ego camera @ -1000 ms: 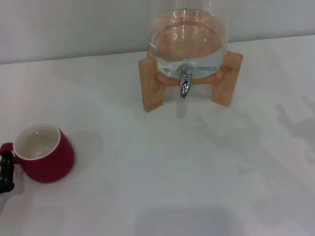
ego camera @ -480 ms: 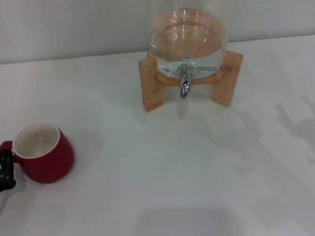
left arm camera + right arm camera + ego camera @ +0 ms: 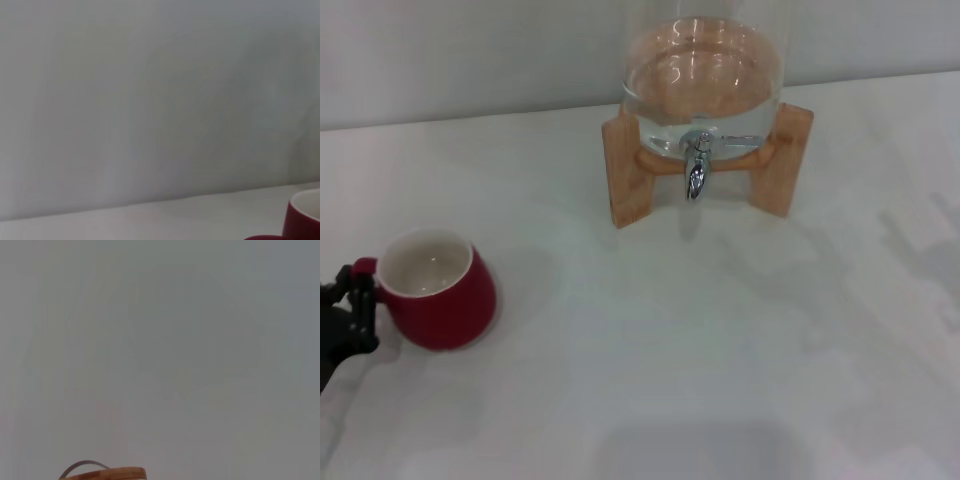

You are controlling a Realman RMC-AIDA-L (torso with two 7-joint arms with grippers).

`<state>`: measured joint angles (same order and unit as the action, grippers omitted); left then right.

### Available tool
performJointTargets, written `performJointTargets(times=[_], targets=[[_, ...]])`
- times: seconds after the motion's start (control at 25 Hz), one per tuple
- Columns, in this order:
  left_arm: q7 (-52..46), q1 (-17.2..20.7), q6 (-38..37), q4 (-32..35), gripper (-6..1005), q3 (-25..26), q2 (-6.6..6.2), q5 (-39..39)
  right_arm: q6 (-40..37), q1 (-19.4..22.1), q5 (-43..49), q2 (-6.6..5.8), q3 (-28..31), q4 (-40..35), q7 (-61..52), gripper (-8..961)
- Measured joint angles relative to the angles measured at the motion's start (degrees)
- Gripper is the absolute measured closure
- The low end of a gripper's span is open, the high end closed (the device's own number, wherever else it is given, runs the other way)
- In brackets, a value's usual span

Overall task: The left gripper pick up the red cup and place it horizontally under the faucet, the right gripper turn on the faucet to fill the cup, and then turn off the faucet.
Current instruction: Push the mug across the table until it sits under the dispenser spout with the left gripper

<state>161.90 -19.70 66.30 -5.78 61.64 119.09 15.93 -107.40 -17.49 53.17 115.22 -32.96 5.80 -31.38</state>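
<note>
Item: red cup (image 3: pixel 438 303), held for carriage.
My left gripper (image 3: pixel 358 310), lower left, clenched the handle, keeping the cup upright, well apart from the faucet (image 3: pixel 696 166).

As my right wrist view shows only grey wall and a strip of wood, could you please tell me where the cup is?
Observer: The squat dark-red ceramic cup is upright on the left of the white table.
Operator: Is the left arm on it?
Observer: Yes, the black left pincer is at its loop handle.
Operator: And the tap?
Observer: Nothing stands under the shiny chrome faucet; the right pincer shows in no view.
</note>
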Motion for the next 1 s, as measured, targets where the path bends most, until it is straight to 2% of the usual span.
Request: performJointTargets(times=[0.6,0.92,1.0], targets=[[-0.09,-9.85,-8.24,-0.48,877,-0.13,0.08,-5.58,0.0,-0.27,0.0,0.09,-0.91,0.0,-0.35,110],[-0.09,-11.74,-11.24,-3.96,876,-0.11,0.17,-9.25,0.0,-0.29,0.33,0.09,-1.22,0.0,-0.35,110],[-0.1,-11.77,-13.52,-6.52,876,-0.12,0.39,-12.65,0.0,-0.32,0.51,0.09,-1.24,0.0,-0.35,110]])
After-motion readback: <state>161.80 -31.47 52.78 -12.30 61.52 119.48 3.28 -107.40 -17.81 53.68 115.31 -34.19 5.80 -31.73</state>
